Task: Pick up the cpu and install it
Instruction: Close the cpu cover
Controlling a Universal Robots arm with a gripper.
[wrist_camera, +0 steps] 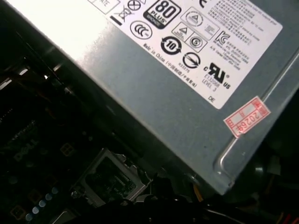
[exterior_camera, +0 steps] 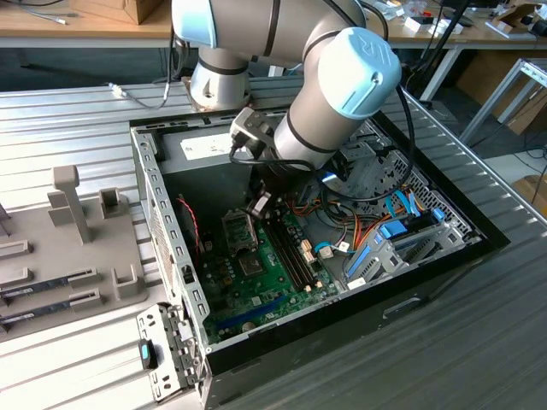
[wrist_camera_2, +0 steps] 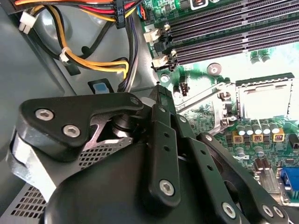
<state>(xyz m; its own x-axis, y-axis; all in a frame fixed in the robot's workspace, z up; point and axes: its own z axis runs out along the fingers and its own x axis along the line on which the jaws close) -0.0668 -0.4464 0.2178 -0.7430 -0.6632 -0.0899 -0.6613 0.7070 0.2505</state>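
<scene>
My gripper (exterior_camera: 259, 207) hangs from the arm inside the open computer case (exterior_camera: 162, 213), just above the green motherboard (exterior_camera: 256, 282). It sits right beside the processor socket (exterior_camera: 240, 229). In the second wrist view the black gripper body (wrist_camera_2: 159, 154) fills the foreground, and the socket (wrist_camera_2: 264, 100) lies past it with a metal lever beside it. A pale square surface lies inside the socket's black frame; I cannot tell whether this is the cpu. In the first wrist view the socket's metal frame (wrist_camera: 110, 179) shows dimly below the power supply.
A grey power supply (wrist_camera: 187, 70) stands close behind the socket. Black memory slots (wrist_camera_2: 224, 28) run alongside it. Coloured cable bundles (wrist_camera_2: 93, 60) and a drive cage (exterior_camera: 402, 248) crowd the exterior view's right. A grey fixture tray (exterior_camera: 77, 248) lies outside the case at the left.
</scene>
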